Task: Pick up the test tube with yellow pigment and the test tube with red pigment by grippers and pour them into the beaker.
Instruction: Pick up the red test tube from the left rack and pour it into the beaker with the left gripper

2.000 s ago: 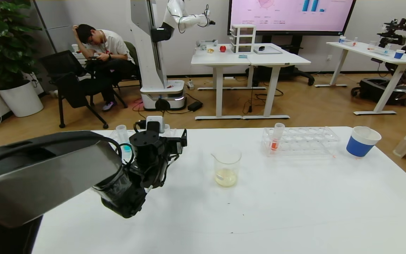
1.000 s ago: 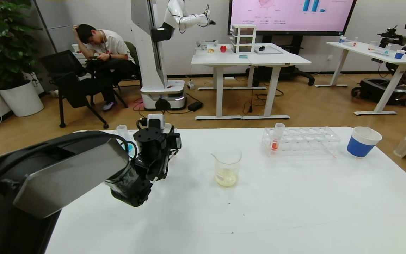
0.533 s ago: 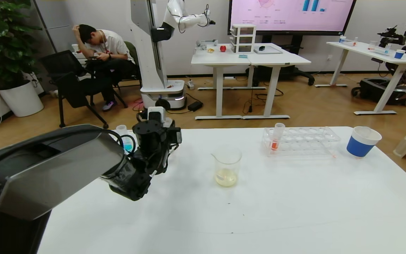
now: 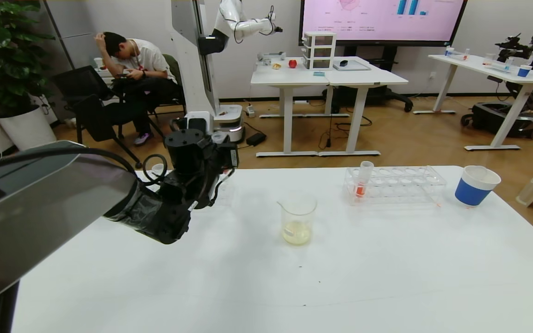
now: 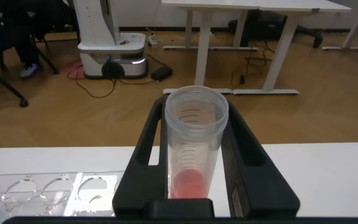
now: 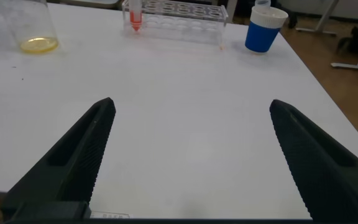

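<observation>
Left gripper (image 4: 218, 148) hangs above the table's far left corner in the head view, higher than half a second ago, when it sat level with the tubes at that edge. So a tube has been lifted out of the left rack. The beaker (image 4: 298, 218) stands mid-table, well apart to its right, with a pale yellow pool in its bottom, which suggests the yellow pour is already done. Another red tube (image 4: 362, 179) stands in the right rack (image 4: 400, 185), near the blue paper cup (image 4: 476, 185).

From the left wrist, the black fingers are clamped on the test tube with red pigment (image 5: 193, 149), upright, red liquid low inside, clear of the left rack (image 5: 48, 193) below.

From the right wrist, the right gripper (image 6: 191, 155) hovers low over bare table (image 6: 185, 81), fingers spread wide and empty.

Next, I judge, comes carrying the red tube to the beaker.
</observation>
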`<state>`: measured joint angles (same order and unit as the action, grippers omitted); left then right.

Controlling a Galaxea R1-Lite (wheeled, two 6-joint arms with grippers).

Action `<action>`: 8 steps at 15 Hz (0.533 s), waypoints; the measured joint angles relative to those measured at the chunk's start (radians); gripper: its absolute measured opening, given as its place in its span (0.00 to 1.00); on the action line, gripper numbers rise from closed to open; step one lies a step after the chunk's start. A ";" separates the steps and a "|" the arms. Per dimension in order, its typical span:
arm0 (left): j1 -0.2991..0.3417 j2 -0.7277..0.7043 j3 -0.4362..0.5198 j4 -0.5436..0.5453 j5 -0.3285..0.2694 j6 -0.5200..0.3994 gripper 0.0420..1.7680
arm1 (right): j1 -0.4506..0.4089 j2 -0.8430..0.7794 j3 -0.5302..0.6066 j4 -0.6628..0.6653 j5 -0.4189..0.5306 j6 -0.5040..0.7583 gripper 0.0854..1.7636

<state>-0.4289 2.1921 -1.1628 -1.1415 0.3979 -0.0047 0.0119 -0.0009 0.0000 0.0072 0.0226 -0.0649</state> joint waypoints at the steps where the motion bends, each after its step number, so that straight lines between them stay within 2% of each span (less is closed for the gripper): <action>1: 0.000 -0.005 -0.002 0.001 0.000 0.001 0.27 | 0.000 0.000 0.000 0.000 0.000 0.000 0.98; 3: -0.001 -0.011 -0.005 0.019 -0.001 0.002 0.27 | 0.000 0.000 0.000 0.000 0.000 0.000 0.98; 5: -0.001 -0.018 -0.001 0.031 -0.048 0.010 0.27 | 0.000 0.000 0.000 0.000 0.000 0.000 0.98; 6: -0.002 -0.020 0.008 0.026 -0.090 0.027 0.27 | 0.000 0.000 0.000 0.000 0.000 0.000 0.98; 8: -0.005 -0.023 0.034 -0.008 -0.232 0.046 0.27 | 0.000 0.000 0.000 0.000 0.000 0.000 0.98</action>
<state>-0.4338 2.1696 -1.1291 -1.1496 0.1657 0.0417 0.0119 -0.0009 0.0000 0.0077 0.0230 -0.0649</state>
